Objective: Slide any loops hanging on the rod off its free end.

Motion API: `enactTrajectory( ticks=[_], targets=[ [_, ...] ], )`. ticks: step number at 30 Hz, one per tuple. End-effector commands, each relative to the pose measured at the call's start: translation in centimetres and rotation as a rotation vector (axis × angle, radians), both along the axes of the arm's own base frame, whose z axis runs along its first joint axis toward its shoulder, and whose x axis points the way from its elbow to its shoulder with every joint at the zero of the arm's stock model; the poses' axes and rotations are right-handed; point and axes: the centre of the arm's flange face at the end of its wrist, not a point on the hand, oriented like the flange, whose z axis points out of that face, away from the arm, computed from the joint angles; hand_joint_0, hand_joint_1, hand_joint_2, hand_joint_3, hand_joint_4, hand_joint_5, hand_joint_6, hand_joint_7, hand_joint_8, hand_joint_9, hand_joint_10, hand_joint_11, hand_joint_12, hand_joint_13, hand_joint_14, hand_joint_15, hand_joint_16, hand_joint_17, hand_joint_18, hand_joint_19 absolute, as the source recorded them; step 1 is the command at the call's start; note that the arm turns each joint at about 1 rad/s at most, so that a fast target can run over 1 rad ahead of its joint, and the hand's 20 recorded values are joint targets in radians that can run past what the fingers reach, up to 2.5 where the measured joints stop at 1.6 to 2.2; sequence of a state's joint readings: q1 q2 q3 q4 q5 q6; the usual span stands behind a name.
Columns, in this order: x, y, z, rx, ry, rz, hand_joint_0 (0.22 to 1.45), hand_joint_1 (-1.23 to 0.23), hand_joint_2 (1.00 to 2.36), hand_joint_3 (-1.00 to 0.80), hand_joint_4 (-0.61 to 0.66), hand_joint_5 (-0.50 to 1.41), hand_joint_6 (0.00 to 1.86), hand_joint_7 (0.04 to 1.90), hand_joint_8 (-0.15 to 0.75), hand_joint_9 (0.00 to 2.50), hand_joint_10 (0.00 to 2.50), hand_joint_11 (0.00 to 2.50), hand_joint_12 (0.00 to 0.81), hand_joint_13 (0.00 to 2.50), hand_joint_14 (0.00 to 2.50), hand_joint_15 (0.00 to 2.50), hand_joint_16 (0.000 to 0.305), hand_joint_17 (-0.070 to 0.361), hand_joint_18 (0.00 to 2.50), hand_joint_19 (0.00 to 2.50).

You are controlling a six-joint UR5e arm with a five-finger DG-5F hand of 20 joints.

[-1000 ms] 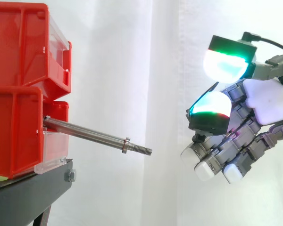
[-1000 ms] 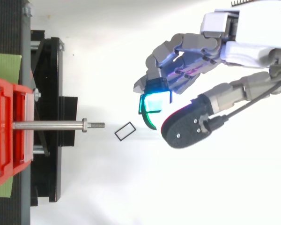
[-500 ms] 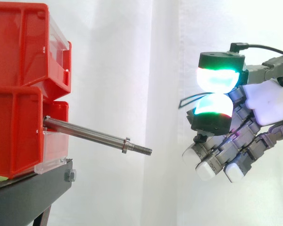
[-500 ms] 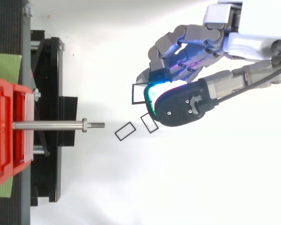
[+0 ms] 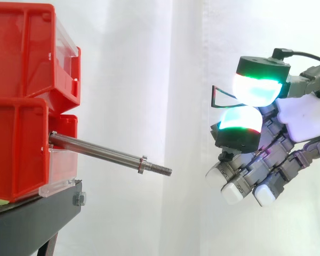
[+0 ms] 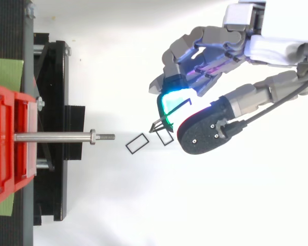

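Observation:
A bare steel rod sticks out to the right from the lower red bin, ending in a nut and a threaded tip. No loop hangs on it. My hand hovers right of the tip, with fingers curled. A thin black wire loop sits between the glowing thumb pad and a fingertip pad, sticking out toward the rod. Two more black loops lie on the white floor: one just past the rod's tip, the other under my fingertips.
Two red bins are stacked on a black stand at the left. A white curtain hangs behind. White floor spreads between the rod's tip and my hand.
The thumb pad has shifted sideways relative to the fingertip pad. The loop between them has risen and turned. Between the two earlier frames a second loop appeared on the floor.

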State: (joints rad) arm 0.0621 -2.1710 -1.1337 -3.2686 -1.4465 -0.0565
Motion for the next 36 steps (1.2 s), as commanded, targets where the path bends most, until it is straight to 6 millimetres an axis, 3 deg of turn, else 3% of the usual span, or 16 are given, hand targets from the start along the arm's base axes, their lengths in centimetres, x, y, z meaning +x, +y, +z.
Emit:
enactTrajectory(
  ticks=[1, 12, 25, 32, 36],
  targets=[
    [0.0, 0.2, -0.1, 0.007, 0.001, 0.000, 0.65, -0.78, 1.02, -0.29, 0.12, -0.21, 0.84, 1.24, 0.293, 0.61, 0.01, 0.22, 0.327, 0.61, 0.00, 0.05, 0.051, 0.115, 0.69, 0.36],
    [0.1, 0.9, 0.0, 0.042, -0.005, -0.006, 0.60, -0.73, 1.02, -0.07, 0.10, -0.18, 0.85, 1.35, 0.330, 0.71, 0.01, 0.22, 0.355, 0.64, 0.00, 0.07, 0.056, 0.126, 0.74, 0.39],
    [0.2, 1.2, -0.1, 0.032, -0.004, -0.017, 0.62, -0.75, 1.01, 0.04, -0.14, -0.17, 0.85, 1.43, 0.323, 0.81, 0.01, 0.24, 0.357, 0.67, 0.00, 0.05, 0.057, 0.128, 0.77, 0.39],
    [-0.8, 1.6, -3.1, -0.007, 0.039, 0.004, 0.63, -0.76, 1.01, 0.05, -0.18, -0.16, 0.85, 1.46, 0.311, 0.84, 0.01, 0.25, 0.354, 0.68, 0.00, 0.05, 0.056, 0.126, 0.77, 0.39],
    [-2.9, 2.2, -1.9, -0.098, 0.063, 0.042, 0.63, -0.76, 1.01, 0.05, -0.17, -0.16, 0.85, 1.46, 0.311, 0.84, 0.01, 0.25, 0.352, 0.68, 0.00, 0.06, 0.056, 0.126, 0.78, 0.39]
  ],
)
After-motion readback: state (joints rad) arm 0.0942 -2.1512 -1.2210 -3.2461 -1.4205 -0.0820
